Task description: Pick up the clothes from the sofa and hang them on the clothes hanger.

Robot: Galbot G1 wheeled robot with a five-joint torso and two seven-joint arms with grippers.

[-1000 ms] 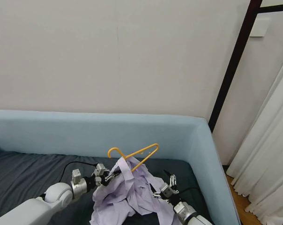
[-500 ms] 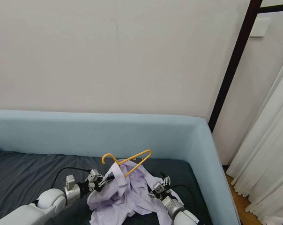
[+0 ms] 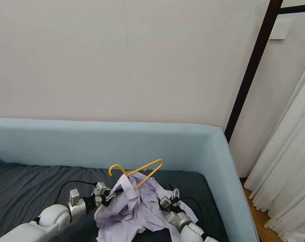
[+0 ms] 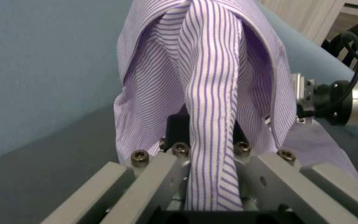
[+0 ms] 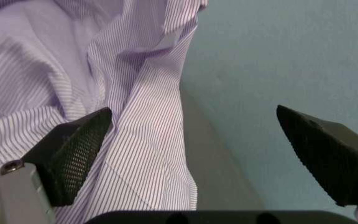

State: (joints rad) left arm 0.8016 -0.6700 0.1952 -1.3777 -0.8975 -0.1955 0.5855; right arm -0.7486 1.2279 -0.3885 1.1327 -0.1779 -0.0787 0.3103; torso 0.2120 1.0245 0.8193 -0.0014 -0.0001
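Observation:
A lavender striped shirt (image 3: pixel 137 210) lies bunched on the sofa seat, its collar draped over an orange hanger (image 3: pixel 136 174) that tilts up out of it. My left gripper (image 3: pixel 110 194) is at the shirt's left side, shut on a fold of the striped shirt (image 4: pixel 213 93) that runs between its fingers (image 4: pixel 160 165). My right gripper (image 3: pixel 168 203) sits at the shirt's right edge. Its black pads (image 5: pixel 73 154) stand wide apart and open, with the shirt (image 5: pixel 61 93) beside one pad and its edge between them.
The light blue sofa back (image 3: pixel 142 143) runs behind the shirt and its side wall (image 3: pixel 223 171) closes the right. Dark grey seat (image 3: pixel 31 186) stretches left. A black post (image 3: pixel 248 80) and white curtains (image 3: pixel 289 171) stand to the right.
The hanger and shirt have come down and shifted left with my left gripper. My right gripper has drawn back to the left, closer to the shirt.

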